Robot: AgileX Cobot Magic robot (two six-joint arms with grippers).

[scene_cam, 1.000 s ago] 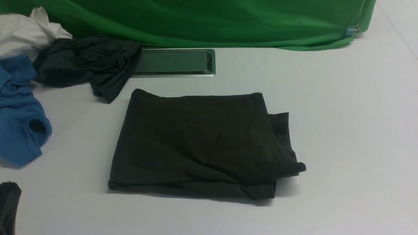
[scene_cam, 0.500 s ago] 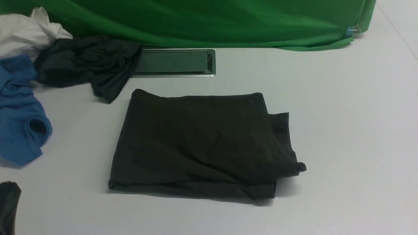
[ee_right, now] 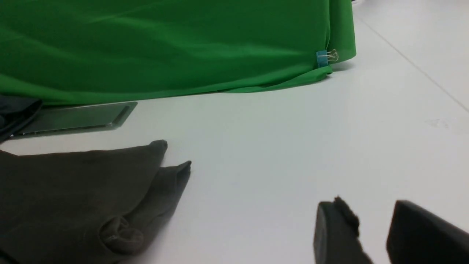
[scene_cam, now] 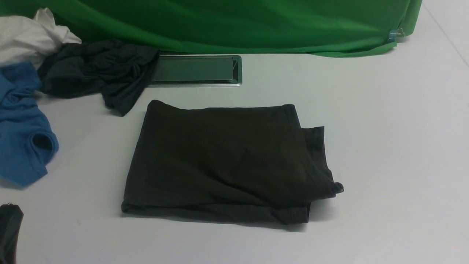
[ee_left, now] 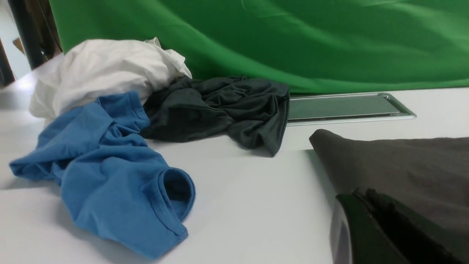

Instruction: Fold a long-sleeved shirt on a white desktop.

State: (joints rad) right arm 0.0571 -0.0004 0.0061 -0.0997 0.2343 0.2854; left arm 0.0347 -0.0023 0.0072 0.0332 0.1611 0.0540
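At the far left of the white surface (scene_cam: 384, 146), a loose pile is seen: a white garment (scene_cam: 25, 36), a blue garment (scene_cam: 22, 139) and a crumpled charcoal garment (scene_cam: 95, 69), none of them folded. The left gripper (ee_left: 370, 220) is seen near the left edge of the shirt; its jaws are closed together and nothing is held between them. In the middle of the surface, just in front of the silver-framed hatch (scene_cam: 194, 69), the long-sleeved shirt (scene_cam: 220, 161) is laid as a compact dark rectangle. The folding is judged to be almost finished. Only at its right side a layer is left sticking out, with a small bunched corner. On the right, the right gripper (ee_right: 373, 231) is kept apart from the shirt, with its jaws partly open and empty.
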